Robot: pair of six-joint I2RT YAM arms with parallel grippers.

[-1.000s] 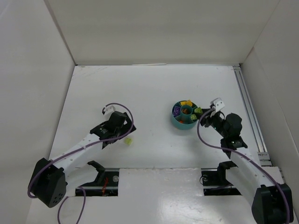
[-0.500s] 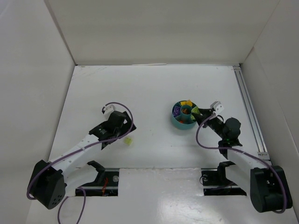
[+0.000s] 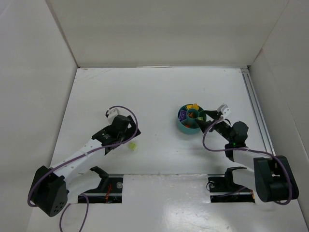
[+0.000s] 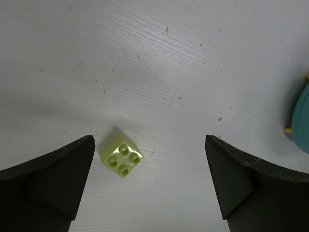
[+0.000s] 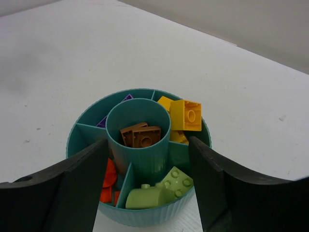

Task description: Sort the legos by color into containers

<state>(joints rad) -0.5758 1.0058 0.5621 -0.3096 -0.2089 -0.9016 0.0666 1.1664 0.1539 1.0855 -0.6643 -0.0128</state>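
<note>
right wrist: brown legos (image 5: 142, 136) in centre cup (image 5: 145, 166); left end effector (image 4: 148, 141), right end effector (image 5: 147, 145) agape

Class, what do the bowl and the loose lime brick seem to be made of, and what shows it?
The bowl: likely moulded plastic, matte teal, with finely ribbed walls. The lime brick: likely hard plastic, smooth with a slight sheen and crisp moulded studs.

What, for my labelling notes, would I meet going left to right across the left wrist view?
One dark finger → lime green lego → other dark finger → teal bowl at the picture's right edge.
</note>
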